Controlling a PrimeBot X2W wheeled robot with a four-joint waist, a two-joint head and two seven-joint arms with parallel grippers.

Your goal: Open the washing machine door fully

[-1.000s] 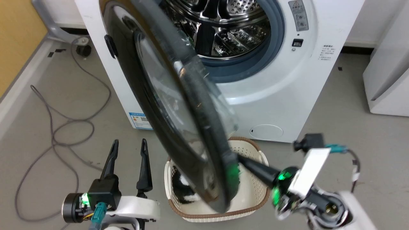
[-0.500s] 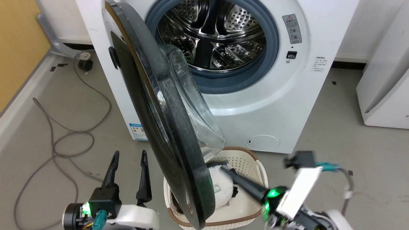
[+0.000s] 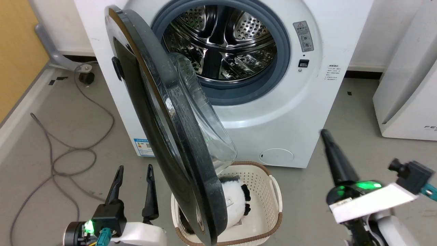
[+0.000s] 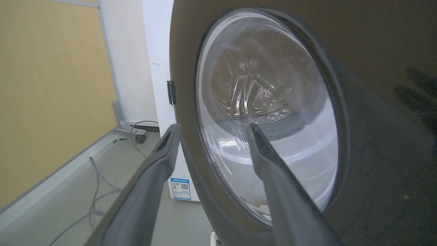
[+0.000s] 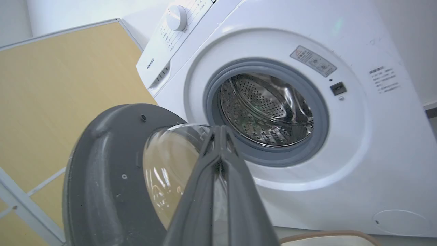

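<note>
On grey floor: washing machine, door half open, basket, cable.

A smooth grey floor runs back to a white wall with a dark skirting strip. A yellow panel stands at the left. A grey cable loops across the floor, and a white appliance stands at the right.

Bright even light; glare on the washing machine door.
</note>
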